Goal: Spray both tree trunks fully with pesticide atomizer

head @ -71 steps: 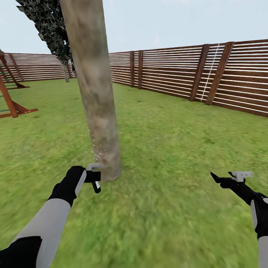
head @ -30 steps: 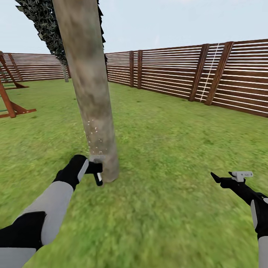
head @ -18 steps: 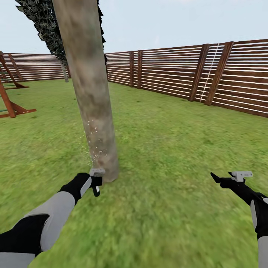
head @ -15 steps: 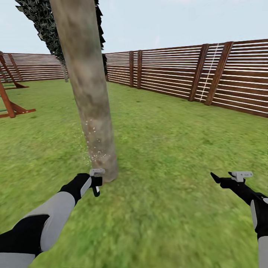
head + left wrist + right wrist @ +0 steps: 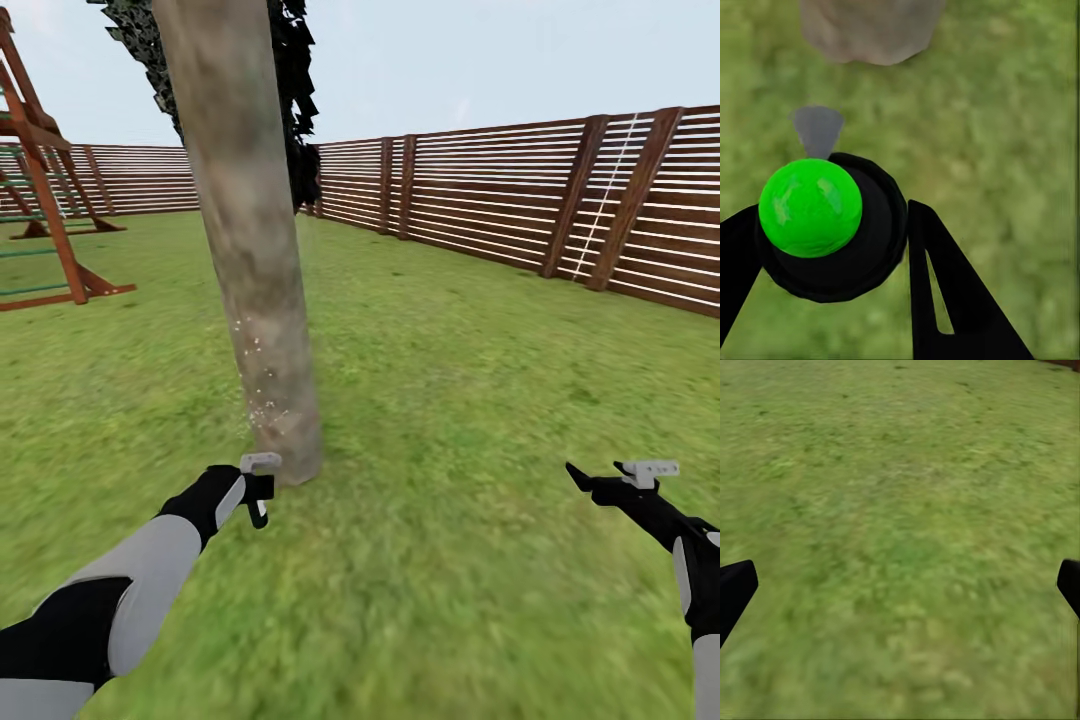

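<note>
1. The pesticide atomizer (image 5: pixel 260 463), a tiny dark body with a bright green, ball-shaped top, sits pinched in the left gripper (image 5: pixel 256 487), just beside the base of the tree trunk (image 5: pixel 250 240), at about 9 o'clock of it in the head view.
2. In the left wrist view the atomizer's green dot (image 5: pixel 810 208) lies between the black fingers (image 5: pixel 945 300), which close on its round body.
3. White specks of pesticide (image 5: pixel 262 385) dot the lower trunk.
4. The right gripper (image 5: pixel 612 478) hovers over the lawn (image 5: pixel 480 380), fingers spread, holding nothing.
5. Handling, judged: light, rigid, smooth and smaller than the gripper; likely to twist or slip, so hold it across the dark body, clear of the nozzle.
</note>
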### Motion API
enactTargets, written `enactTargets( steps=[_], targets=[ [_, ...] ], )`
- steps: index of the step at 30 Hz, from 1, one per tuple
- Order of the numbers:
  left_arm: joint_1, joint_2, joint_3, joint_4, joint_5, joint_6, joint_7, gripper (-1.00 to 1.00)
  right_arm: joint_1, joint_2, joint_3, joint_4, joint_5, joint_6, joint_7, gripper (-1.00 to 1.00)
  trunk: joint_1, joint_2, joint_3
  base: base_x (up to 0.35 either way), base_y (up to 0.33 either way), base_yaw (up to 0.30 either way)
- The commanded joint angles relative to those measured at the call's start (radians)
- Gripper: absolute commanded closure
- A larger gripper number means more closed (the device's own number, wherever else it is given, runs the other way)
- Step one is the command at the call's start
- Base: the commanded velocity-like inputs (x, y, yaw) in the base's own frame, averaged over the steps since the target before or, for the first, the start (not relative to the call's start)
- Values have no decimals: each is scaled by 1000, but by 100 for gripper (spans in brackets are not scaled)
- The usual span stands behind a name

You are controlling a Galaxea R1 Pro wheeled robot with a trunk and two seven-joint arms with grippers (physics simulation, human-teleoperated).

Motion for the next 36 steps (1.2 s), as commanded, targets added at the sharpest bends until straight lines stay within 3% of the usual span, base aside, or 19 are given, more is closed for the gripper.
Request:
enactTargets(
  steps=[1,10,18,28,36],
  targets=[
    [0,0,0,0,0,0,0,100,0,0,0,0,0,0,0,-100,0,0,0,157,-174,7],
    [0,-1,0,0,0,0,0,100,0,0,0,0,0,0,0,-100,0,0,0,159,-159,13],
    [0,0,1,0,0,0,0,100,0,0,0,0,0,0,0,-100,0,0,0,7,-267,247],
    [0,0,0,0,-1,0,0,100,0,0,0,0,0,-1,0,-100,0,0,0,0,-271,25],
    [0,0,2,0,-1,0,2,100,0,0,0,0,0,-2,0,-100,0,0,0,36,-269,257]
  ],
)
